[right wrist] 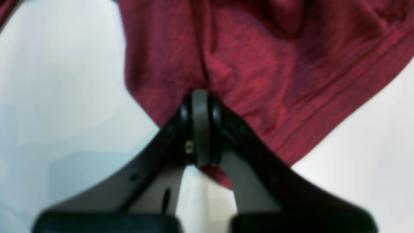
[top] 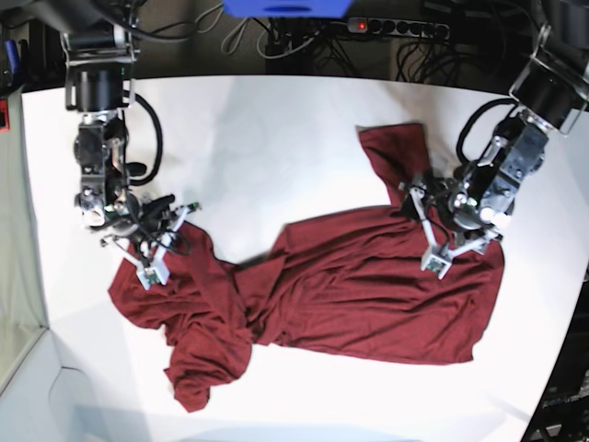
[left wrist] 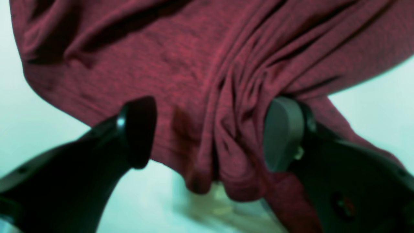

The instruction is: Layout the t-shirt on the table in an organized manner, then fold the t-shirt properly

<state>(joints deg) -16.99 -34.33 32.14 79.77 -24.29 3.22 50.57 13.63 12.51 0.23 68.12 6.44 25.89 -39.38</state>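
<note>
The maroon t-shirt (top: 359, 295) lies crumpled across the white table (top: 276, 138), one sleeve reaching up toward the back right and a bunched part hanging toward the front left. My right gripper (top: 155, 262) sits at the shirt's left end, and in the right wrist view its fingers (right wrist: 200, 129) are pressed together on a pinch of the t-shirt (right wrist: 258, 81). My left gripper (top: 440, 258) is over the shirt's right part. It stands open (left wrist: 210, 136), with a ridge of gathered t-shirt (left wrist: 194, 64) running between the spread fingers, not pinched.
A power strip (top: 396, 28) and tangled black cables run along the table's far edge, beside a blue object (top: 285, 7). The table's left edge (top: 28, 276) drops to the floor. Bare tabletop (left wrist: 32, 123) shows beside the cloth in both wrist views.
</note>
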